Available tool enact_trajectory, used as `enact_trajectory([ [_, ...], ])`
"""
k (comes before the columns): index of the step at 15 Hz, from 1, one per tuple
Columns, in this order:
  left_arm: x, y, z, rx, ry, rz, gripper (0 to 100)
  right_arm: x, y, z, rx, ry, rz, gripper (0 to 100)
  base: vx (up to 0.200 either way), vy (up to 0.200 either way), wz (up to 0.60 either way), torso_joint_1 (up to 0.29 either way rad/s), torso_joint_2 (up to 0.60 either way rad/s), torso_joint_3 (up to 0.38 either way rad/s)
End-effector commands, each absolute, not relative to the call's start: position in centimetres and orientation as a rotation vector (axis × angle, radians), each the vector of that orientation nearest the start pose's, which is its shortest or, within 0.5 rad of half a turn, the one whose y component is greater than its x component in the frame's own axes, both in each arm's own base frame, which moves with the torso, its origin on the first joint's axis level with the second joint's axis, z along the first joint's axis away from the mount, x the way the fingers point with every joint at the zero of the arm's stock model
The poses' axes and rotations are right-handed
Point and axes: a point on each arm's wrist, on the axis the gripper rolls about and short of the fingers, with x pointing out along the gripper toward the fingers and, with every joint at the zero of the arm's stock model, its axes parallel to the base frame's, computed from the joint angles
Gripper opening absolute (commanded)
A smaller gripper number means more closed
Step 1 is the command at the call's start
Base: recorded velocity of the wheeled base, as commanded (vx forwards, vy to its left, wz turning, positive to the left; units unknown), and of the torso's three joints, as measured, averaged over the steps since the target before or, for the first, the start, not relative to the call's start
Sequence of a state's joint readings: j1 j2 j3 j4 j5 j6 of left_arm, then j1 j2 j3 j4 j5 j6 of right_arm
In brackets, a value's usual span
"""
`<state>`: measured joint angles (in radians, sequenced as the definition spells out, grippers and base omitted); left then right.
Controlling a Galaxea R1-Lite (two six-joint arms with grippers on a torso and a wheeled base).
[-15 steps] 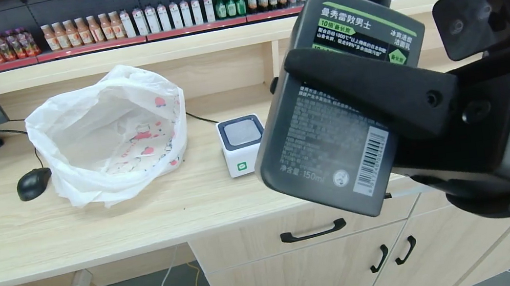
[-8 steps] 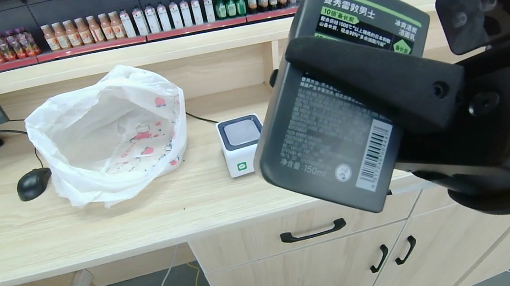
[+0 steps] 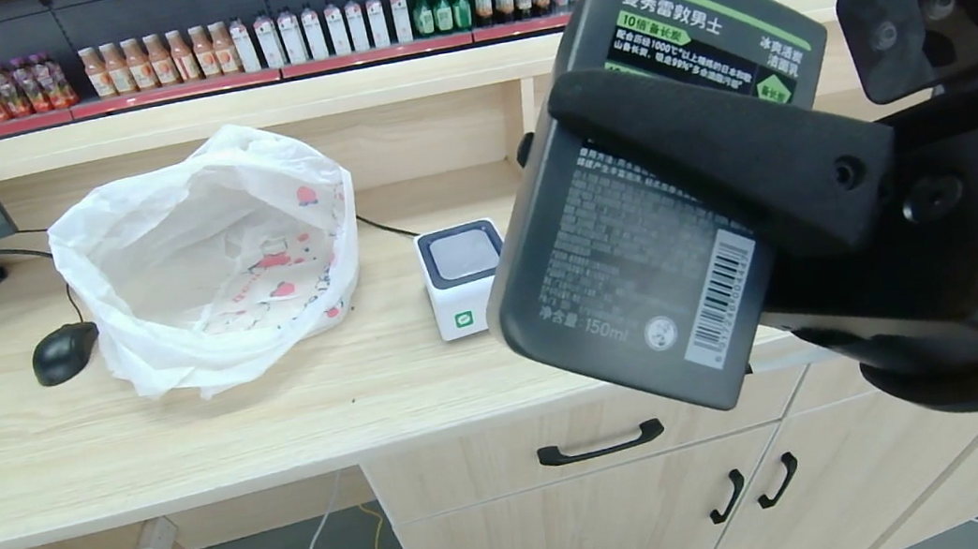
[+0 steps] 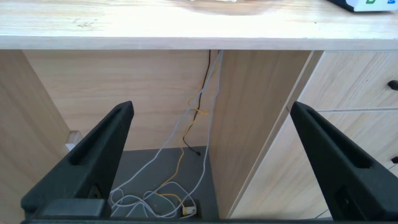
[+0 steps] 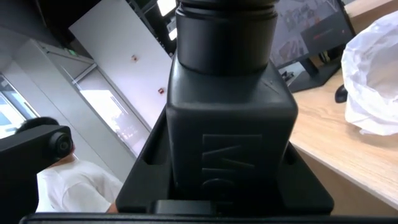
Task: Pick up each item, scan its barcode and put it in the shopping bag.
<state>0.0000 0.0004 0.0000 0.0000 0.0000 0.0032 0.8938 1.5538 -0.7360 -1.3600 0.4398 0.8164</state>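
The bottle is cut off at its cap and hides the table right of the scanner. The right hand is clamped tight on it, up and right of the scanner. Left of the scanner, the shopping bag stands open, and its inside shows just its own printed plastic. The left hand is spread wide and holds nothing.

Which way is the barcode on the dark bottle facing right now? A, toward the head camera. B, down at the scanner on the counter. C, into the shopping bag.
A: the barcode on the dark bottle shows plainly in the head view, with the scanner on the counter beyond it.
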Motion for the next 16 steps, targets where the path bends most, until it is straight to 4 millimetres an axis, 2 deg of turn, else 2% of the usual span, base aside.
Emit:
enact_trajectory([
  [1,-2.3,0.0,7.5,0.003,0.000,-0.002,100,15.3,20.6,27.4,0.800,0.002,1.464,0,0.000,0.000,0.00,0.000,0.00,0.000],
  [5,-2.3,0.0,7.5,0.003,0.000,-0.002,100,15.9,20.5,26.3,0.736,-0.018,1.413,0,0.000,0.000,0.00,0.000,0.00,0.000],
  [7,-2.3,0.0,7.5,0.003,0.000,0.000,100,17.2,20.2,24.7,0.611,-0.080,1.292,0,0.000,0.000,0.00,0.000,0.00,0.000],
  [9,-2.3,0.0,7.5,0.003,0.000,0.000,100,19.1,17.9,22.6,0.500,-0.106,1.108,0,0.000,0.000,0.00,0.000,0.00,0.000],
  [12,-2.3,0.0,7.5,0.003,0.000,0.000,100,20.5,14.2,19.8,0.305,-0.114,0.895,0,0.000,0.000,0.00,0.000,0.00,0.000],
  [16,-2.3,0.0,7.5,0.003,0.000,0.000,100,21.8,12.9,21.2,0.200,-0.252,0.563,0,0.000,0.000,0.00,0.000,0.00,0.000],
])
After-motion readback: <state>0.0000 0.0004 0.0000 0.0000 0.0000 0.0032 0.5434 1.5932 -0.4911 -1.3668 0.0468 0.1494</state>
